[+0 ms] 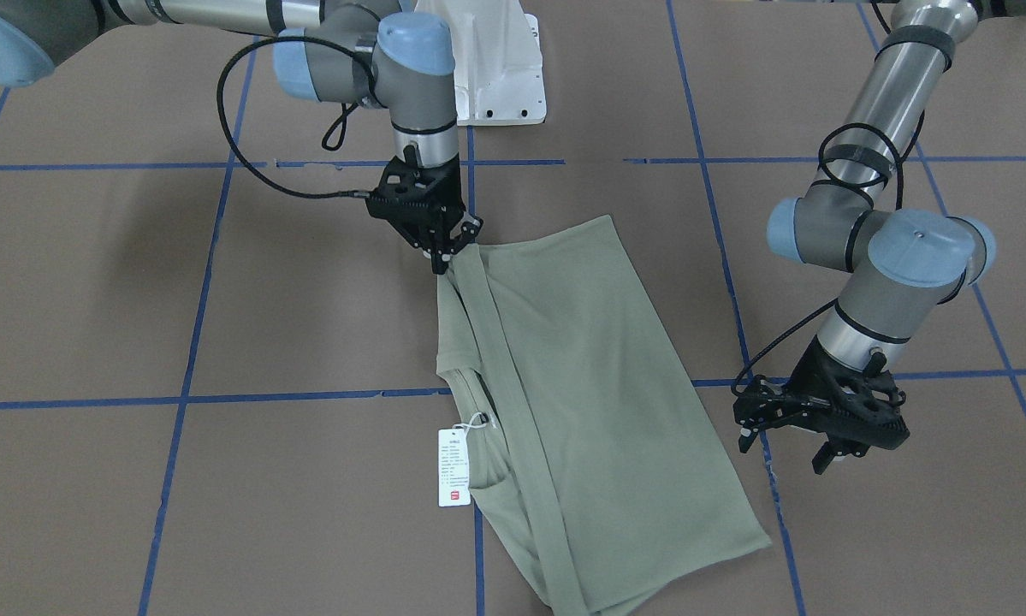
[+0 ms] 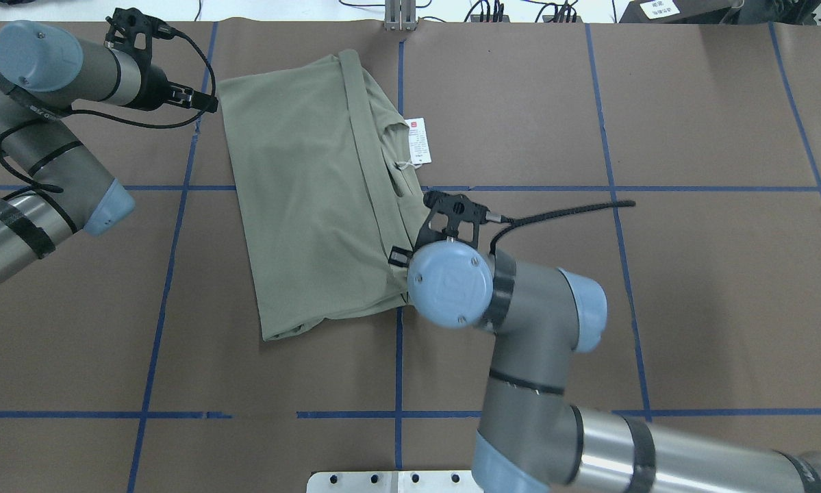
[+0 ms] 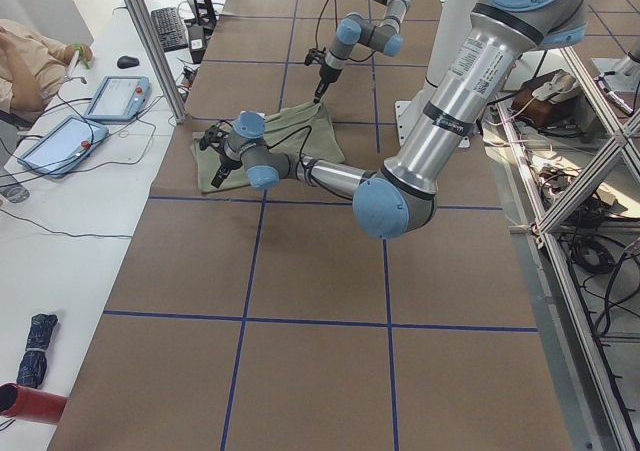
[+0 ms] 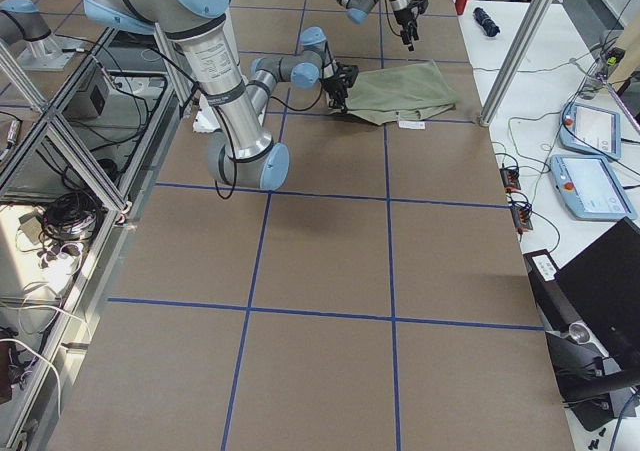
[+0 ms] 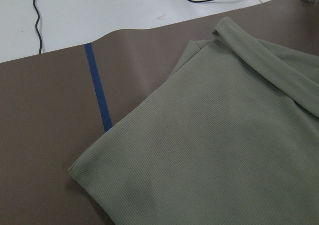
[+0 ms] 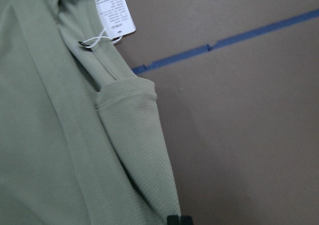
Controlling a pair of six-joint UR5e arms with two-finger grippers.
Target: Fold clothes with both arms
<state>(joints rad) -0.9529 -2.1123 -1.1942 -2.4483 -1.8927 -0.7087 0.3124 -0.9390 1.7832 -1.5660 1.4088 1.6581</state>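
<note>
So the sage-green shirt (image 1: 590, 368) is lying on the brown table (image 1: 93, 299), out in front of the white pedestal base (image 1: 495, 68) and a bit over to the robot's left of it. It's folded into a long rectangle, flat for the most part, with one sleeve (image 1: 513, 385) lying as a narrow band that runs away from the base down the length of it.

The right gripper (image 1: 444, 255) is at the shirt corner closest to the base. Its fingers are pinched together on the fabric edge there, and the cloth bunches up a little into the grip. The white hang tag (image 1: 453, 467) with the red mark lies on the table off that same edge, just farther out from the base, by the collar opening.

The left gripper (image 1: 785, 452) is way farther from the base, just beside the shirt's opposite long edge near the far corner. Its fingers are spread apart with nothing between them, and it's not touching the shirt as far as I can see.
</note>
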